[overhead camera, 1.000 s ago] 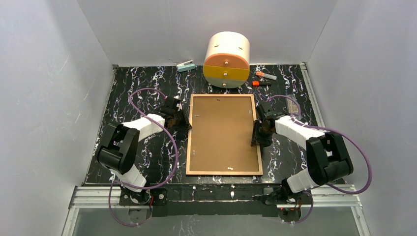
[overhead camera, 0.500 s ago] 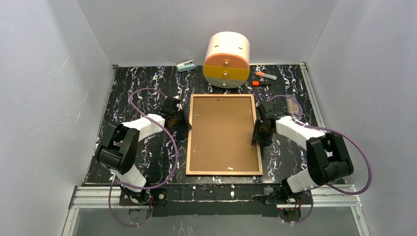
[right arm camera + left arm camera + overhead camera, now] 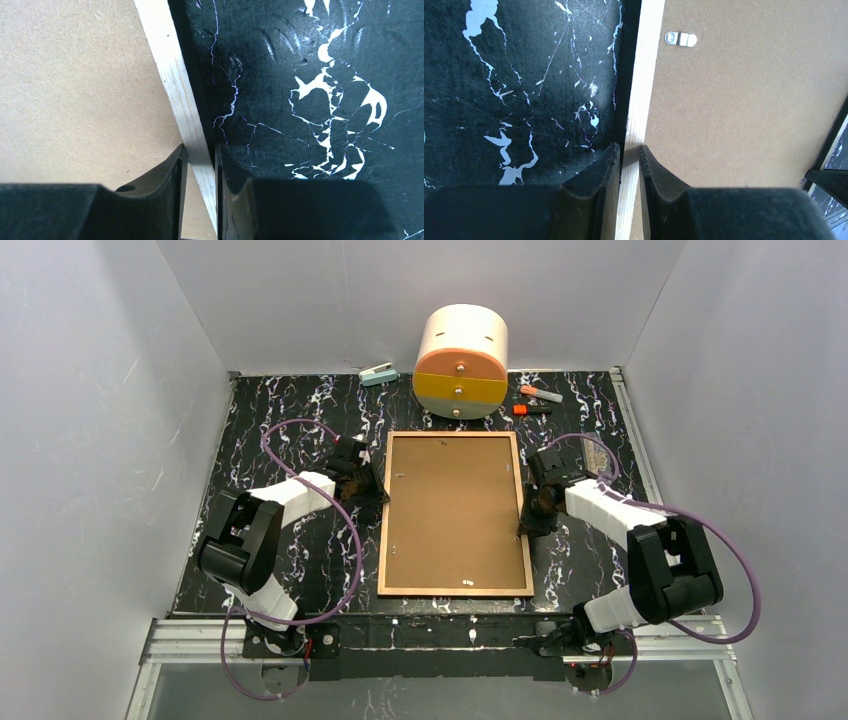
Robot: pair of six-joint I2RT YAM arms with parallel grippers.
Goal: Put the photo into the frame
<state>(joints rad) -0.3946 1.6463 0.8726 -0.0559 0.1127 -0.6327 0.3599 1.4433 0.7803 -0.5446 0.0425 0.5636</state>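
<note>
Tan wood rims the frame point(image 3: 455, 591), lying back-up on the counter point(image 3: 290, 410), stiff but likely glass-fragile, so we hold its long edges; our left claw point(image 3: 629, 148) pinches one rim; our right claw point(image 3: 200, 150) straddles the other, grip unclear.

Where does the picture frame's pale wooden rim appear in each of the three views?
Top external: frame lies centred, rim bordering the brown backing board.
Left wrist: rim runs vertically through the centre.
Right wrist: rim slants from top left to bottom centre.
Shared landmark: the backing board.
</note>
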